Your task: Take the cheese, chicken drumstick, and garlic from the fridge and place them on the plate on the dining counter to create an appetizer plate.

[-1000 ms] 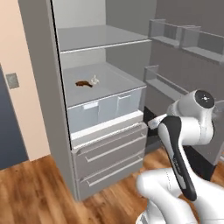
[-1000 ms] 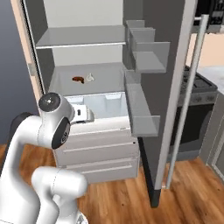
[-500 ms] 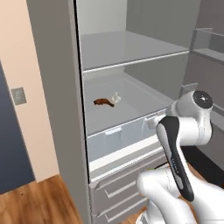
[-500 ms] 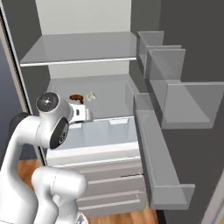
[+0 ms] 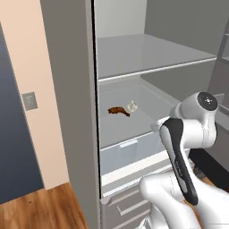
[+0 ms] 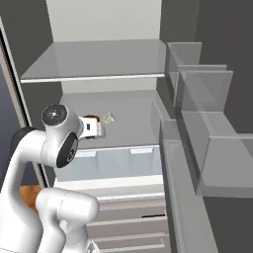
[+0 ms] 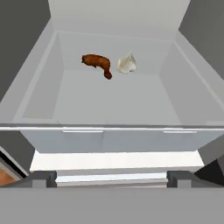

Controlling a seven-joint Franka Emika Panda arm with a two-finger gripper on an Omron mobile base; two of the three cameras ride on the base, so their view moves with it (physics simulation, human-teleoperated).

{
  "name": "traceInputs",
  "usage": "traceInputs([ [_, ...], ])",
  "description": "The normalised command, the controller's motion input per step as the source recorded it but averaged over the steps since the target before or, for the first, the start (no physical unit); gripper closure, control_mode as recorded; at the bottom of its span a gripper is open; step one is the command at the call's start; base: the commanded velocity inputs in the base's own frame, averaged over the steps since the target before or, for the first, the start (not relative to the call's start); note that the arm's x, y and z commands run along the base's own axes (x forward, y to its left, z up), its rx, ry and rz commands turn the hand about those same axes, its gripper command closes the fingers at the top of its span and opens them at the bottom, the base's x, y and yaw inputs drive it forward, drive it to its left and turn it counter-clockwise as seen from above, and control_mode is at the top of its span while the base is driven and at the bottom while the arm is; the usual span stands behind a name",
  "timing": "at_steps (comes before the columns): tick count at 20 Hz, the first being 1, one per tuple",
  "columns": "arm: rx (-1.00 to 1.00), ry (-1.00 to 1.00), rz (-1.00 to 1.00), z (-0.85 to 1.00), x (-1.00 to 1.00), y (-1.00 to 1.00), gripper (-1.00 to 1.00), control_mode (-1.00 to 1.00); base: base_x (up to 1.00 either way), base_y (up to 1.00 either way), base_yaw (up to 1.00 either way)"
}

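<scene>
The fridge (image 5: 134,53) stands open in front of me. On its middle shelf (image 7: 113,100) lies the chicken drumstick (image 7: 97,62), dark reddish-brown, with the whitish garlic (image 7: 126,64) just to its right, nearly touching it. Both sit toward the back of the shelf, also seen as drumstick (image 5: 118,111) and garlic (image 5: 132,106). My gripper (image 7: 111,179) is open wide and empty, held at the shelf's front edge and well short of both. In the right base view my hand (image 6: 92,127) hides most of the drumstick; the garlic (image 6: 107,117) shows beside it. The cheese, plate and dining counter are out of view.
Clear bluish drawers (image 6: 118,160) sit under the shelf, with grey handled drawers (image 6: 128,217) below. The door's clear bins (image 6: 197,74) jut out on the right. A beige wall with a light switch (image 5: 29,101) and wood floor (image 5: 40,210) lie left of the fridge.
The base has driven closer to the fridge, so the shelf, drumstick and garlic fill more of both base views. The gripper has stayed open.
</scene>
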Motion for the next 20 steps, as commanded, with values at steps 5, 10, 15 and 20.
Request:
traceInputs([
  [5,0.0,0.0,0.0,0.0,0.0,0.0,-1.0,1.0,0.07,-0.13,0.12],
  [10,0.0,0.01,0.0,-0.17,0.18,0.0,-1.0,-1.0,0.05,0.0,0.03],
  [15,0.0,0.02,0.03,-0.34,0.52,0.0,-1.0,-1.0,0.0,0.0,0.0],
  [20,0.01,0.0,0.01,-0.18,0.46,0.0,-1.0,-1.0,0.0,0.0,0.0],
])
